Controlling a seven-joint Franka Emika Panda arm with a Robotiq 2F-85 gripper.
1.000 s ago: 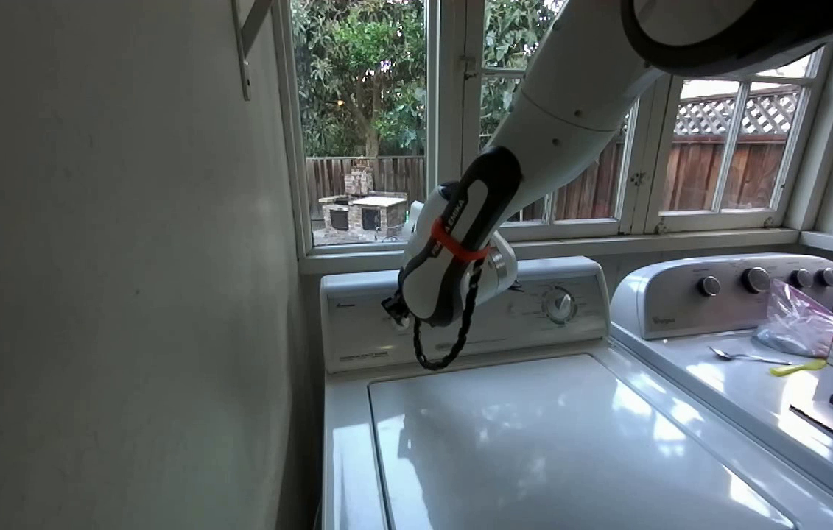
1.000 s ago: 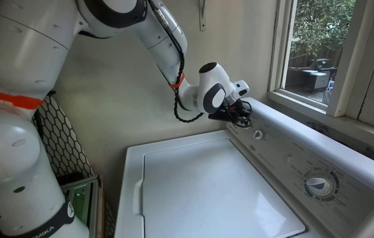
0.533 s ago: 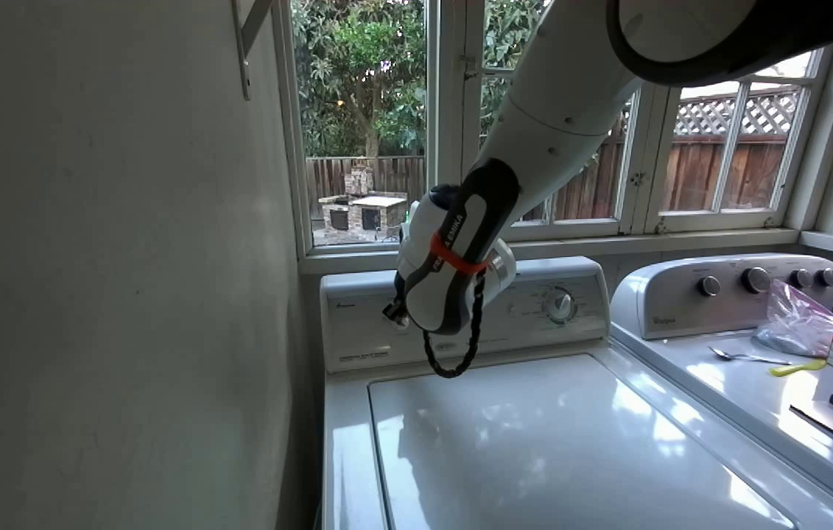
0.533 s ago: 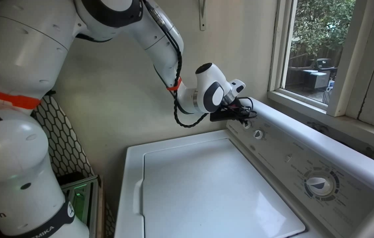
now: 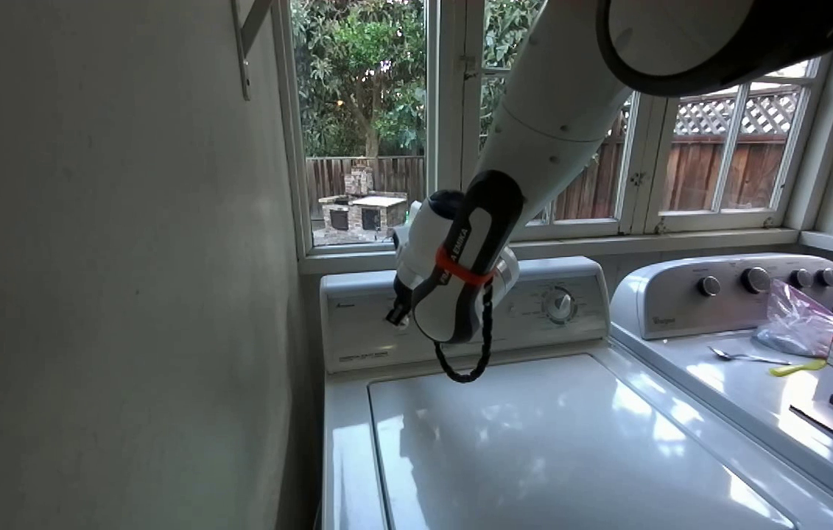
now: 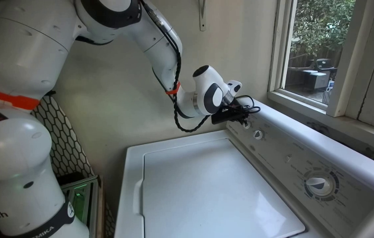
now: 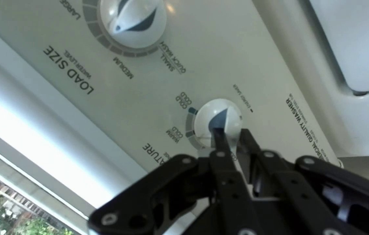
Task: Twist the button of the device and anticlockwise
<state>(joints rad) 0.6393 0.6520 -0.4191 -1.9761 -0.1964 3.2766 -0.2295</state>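
The device is the white washer (image 5: 534, 434), also seen in an exterior view (image 6: 206, 185). Its back panel carries a small temperature knob (image 7: 205, 122), white with a blue wedge and a raised ridge. My gripper (image 7: 231, 133) has its black fingers on either side of that ridge in the wrist view, with the ridge filling the narrow gap. The fingertips cover the knob's lower part. In an exterior view the gripper (image 6: 243, 121) reaches the panel's far end at the small knob (image 6: 247, 125). In the remaining exterior view the arm mostly hides the gripper (image 5: 397, 313).
The load size knob (image 7: 133, 21) sits beside the temperature knob, and the big dial (image 6: 320, 185) is farther along the panel. A side wall (image 5: 166, 294) stands close to the gripper. The window sill (image 6: 299, 102) runs behind the panel. A second appliance (image 5: 681, 302) holds small items.
My wrist has turned and tilted, and the hand has rolled at the knob. The forearm has come slightly lower and the cable loop hangs lower. The fingertips stay near the same knob.
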